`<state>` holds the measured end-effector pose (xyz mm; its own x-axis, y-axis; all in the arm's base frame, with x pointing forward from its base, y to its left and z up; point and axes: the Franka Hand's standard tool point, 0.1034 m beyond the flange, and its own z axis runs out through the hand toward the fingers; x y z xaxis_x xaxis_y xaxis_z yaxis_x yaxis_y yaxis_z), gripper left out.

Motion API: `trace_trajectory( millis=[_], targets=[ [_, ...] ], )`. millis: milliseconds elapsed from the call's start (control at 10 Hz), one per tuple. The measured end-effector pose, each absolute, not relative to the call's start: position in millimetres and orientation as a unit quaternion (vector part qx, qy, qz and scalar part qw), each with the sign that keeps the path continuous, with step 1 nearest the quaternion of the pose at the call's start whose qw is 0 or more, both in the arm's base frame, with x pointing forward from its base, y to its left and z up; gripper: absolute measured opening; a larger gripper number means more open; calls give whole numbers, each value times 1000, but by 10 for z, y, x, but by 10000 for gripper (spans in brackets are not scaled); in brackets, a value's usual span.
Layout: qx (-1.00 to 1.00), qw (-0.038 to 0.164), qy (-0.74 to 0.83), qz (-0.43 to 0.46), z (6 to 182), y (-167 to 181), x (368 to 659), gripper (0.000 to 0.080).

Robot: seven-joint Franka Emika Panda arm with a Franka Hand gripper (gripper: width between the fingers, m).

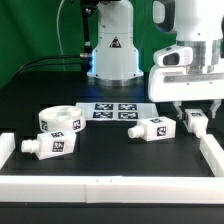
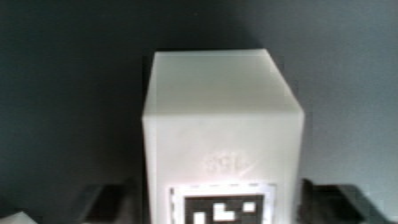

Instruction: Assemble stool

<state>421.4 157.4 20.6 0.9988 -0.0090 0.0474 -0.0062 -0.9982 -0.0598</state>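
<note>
Item 1, leg under the hand: a white blocky stool leg lies on the counter directly below the hand, between its 2 fingers. In the exterior view the fingers stand spread, 1 on each side of the leg, with a slim dark gap showing at each side. Hand state: released, gripping nothing. The wrist view shows this same leg filling about a third of the picture, its plain long face toward the camera and a black-and-white tag on the end nearest the hand. Contact between fingers and leg cannot be confirmed from that view.

Item 2, second leg: lies on its side just beside the hand, toward the exterior view's left, 1 tag facing the camera. It is apart from the first leg.

Item 3, seat disc: round, white, tagged on its wall, well apart from the hand toward the exterior view's left.

Item 4, third leg: lies near the seat disc, farthest from the hand.

Item 5, marker board: flat on the counter between the seat disc and the hand, carrying 4 tags.

Item 6, border rail: long white rail along the near edge of the counter.
</note>
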Motion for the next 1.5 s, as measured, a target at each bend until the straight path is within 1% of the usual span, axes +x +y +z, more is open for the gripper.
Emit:
trace_trajectory(
  millis=[100, 300, 400, 500, 600, 900, 1000, 1100, 1200, 1300, 1500],
  targets=[
    [-999, 28, -10, -18, 329, 1476, 4233, 629],
    [-999, 27, -34, -3, 748, 1187, 4307, 643],
    [-998, 27, -50, -4, 956, 982, 4362, 648],
    [-993, 26, -112, -15, 970, 780, 4390, 648],
    [-988, 23, -150, -21, 937, 544, 4413, 649],
    [-990, 23, -140, -19, 928, 537, 4409, 649],
    [-988, 23, -153, -18, 907, 481, 4390, 649],
    [-984, 28, -175, -14, 826, 217, 4276, 649],
    [-982, 26, -189, -7, 796, -62, 4185, 649],
    [-980, 19, -196, -8, 769, -333, 4129, 649],
    [-974, 3, -225, -19, 532, -742, 4049, 649]
  ],
)
